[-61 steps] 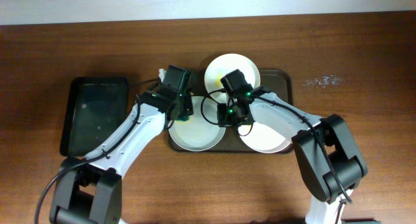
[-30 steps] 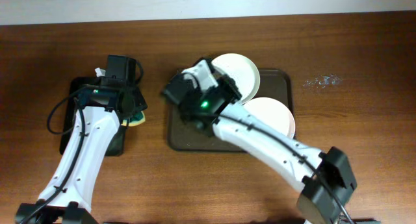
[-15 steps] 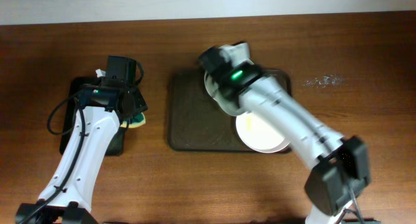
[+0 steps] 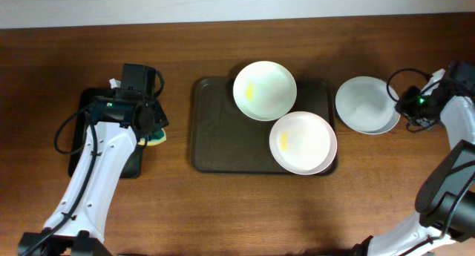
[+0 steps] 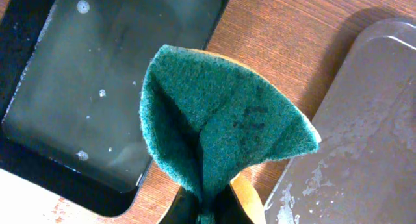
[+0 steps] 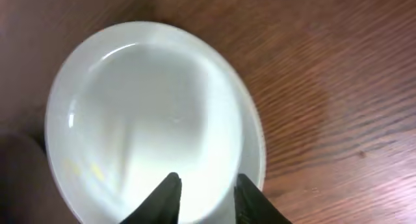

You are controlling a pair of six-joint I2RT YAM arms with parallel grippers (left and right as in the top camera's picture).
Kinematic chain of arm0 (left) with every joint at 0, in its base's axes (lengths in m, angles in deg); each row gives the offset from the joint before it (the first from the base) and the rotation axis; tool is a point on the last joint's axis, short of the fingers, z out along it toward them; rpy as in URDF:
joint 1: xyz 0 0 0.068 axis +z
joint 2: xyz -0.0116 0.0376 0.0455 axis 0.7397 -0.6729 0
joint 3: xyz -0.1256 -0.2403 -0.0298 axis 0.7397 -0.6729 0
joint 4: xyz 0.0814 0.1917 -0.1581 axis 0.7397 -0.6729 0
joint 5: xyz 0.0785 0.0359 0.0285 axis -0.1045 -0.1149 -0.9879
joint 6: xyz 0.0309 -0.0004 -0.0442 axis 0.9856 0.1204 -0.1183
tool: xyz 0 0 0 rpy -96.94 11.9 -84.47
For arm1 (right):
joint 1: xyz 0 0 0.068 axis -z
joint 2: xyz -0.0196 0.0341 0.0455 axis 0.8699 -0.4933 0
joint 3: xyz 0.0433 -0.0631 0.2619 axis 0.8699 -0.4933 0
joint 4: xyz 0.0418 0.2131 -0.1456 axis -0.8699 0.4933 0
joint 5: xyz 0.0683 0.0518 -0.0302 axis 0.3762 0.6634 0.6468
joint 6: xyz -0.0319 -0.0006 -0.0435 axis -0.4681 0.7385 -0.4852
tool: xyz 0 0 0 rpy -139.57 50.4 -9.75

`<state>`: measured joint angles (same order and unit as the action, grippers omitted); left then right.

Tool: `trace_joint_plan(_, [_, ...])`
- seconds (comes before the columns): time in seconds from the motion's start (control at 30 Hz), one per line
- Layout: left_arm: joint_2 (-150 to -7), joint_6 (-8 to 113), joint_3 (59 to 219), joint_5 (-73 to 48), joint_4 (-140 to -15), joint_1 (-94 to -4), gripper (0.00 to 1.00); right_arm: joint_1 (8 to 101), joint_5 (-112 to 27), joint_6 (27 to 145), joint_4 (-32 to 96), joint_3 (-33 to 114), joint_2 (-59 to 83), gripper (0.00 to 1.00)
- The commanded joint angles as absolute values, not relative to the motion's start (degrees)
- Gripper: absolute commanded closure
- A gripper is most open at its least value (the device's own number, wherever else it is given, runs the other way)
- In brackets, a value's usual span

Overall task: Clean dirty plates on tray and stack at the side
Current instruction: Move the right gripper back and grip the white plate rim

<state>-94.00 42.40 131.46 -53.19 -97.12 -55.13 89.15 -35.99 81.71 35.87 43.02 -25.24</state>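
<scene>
The dark brown tray (image 4: 223, 137) lies mid-table and holds two white plates. The rear plate (image 4: 265, 90) and the front right plate (image 4: 303, 142) each carry a yellow smear. A third, faintly blue-green plate (image 4: 362, 104) sits on the table right of the tray. In the right wrist view this plate (image 6: 149, 113) is blurred. My right gripper (image 4: 403, 107) is open at its right rim, its fingers (image 6: 170, 193) apart above the plate. My left gripper (image 4: 151, 130) is shut on a green and yellow sponge (image 5: 214, 126), held left of the tray.
A smaller black tray (image 4: 104, 130) with water drops lies at the left, under my left arm; it also shows in the left wrist view (image 5: 97, 87). Bare wood lies between the two trays. A faint white smudge (image 4: 367, 92) marks the table under the third plate.
My right arm has swung from the tray to the far right, and the plate that lay front left on the tray now sits on the table beside it. My left arm moved left with the sponge, then held still.
</scene>
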Motion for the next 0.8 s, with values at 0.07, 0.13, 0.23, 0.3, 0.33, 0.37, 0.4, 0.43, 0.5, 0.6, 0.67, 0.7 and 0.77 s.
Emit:
trace_joint_plan(0.07, [-93.0, 42.3, 131.3, -53.2, -96.8, -54.9, 1.00, 74.3, -32.6, 77.8, 35.8, 45.5, -24.8, 0.34])
trace_joint_plan(0.13, [-93.0, 42.3, 131.3, -53.2, -96.8, -54.9, 1.00, 65.0, -32.7, 76.9, 34.4, 46.5, -24.8, 0.20])
trace_joint_plan(0.23, [-93.0, 42.3, 131.3, -53.0, -96.9, -54.9, 1.00, 52.7, -45.6, 84.4, 28.6, 46.4, -27.4, 0.16])
trace_joint_plan(0.3, [-93.0, 42.3, 131.3, -53.0, -96.9, -54.9, 1.00, 49.9, -47.4, 87.6, 25.6, 46.4, -31.0, 0.31])
trace_joint_plan(0.33, [-93.0, 42.3, 131.3, -53.0, -96.9, -54.9, 1.00, 49.5, -47.6, 87.6, 24.5, 46.4, -32.4, 0.34])
trace_joint_plan(0.37, [-93.0, 42.3, 131.3, -53.0, -97.1, -54.9, 1.00, 49.5, -47.9, 88.2, 23.9, 46.4, -33.7, 0.36])
trace_joint_plan(0.4, [-93.0, 42.3, 131.3, -53.0, -97.1, -54.9, 1.00, 49.6, -48.0, 88.4, 23.3, 46.4, -34.8, 0.40])
trace_joint_plan(0.43, [-93.0, 42.3, 131.3, -53.0, -97.1, -54.9, 1.00, 49.6, -47.9, 88.4, 22.6, 46.4, -35.8, 0.50])
trace_joint_plan(0.5, [-93.0, 42.3, 131.3, -53.0, -97.1, -54.9, 1.00, 49.5, -46.8, 88.4, 22.2, 46.5, -36.1, 0.70])
trace_joint_plan(0.6, [-93.0, 42.3, 131.3, -53.0, -97.0, -54.9, 1.00, 47.2, -41.9, 87.1, 22.4, 46.5, -36.1, 0.89])
trace_joint_plan(0.67, [-93.0, 42.3, 131.3, -53.0, -97.0, -54.9, 1.00, 44.6, -41.9, 87.1, 23.5, 46.5, -36.1, 0.90])
trace_joint_plan(0.7, [-93.0, 42.3, 131.3, -53.0, -97.0, -54.9, 1.00, 43.0, -41.9, 87.0, 24.3, 46.5, -36.1, 0.93])
trace_joint_plan(0.77, [-93.0, 42.3, 131.3, -53.0, -97.0, -55.0, 1.00, 40.2, -41.9, 87.1, 27.7, 46.5, -36.1, 0.96])
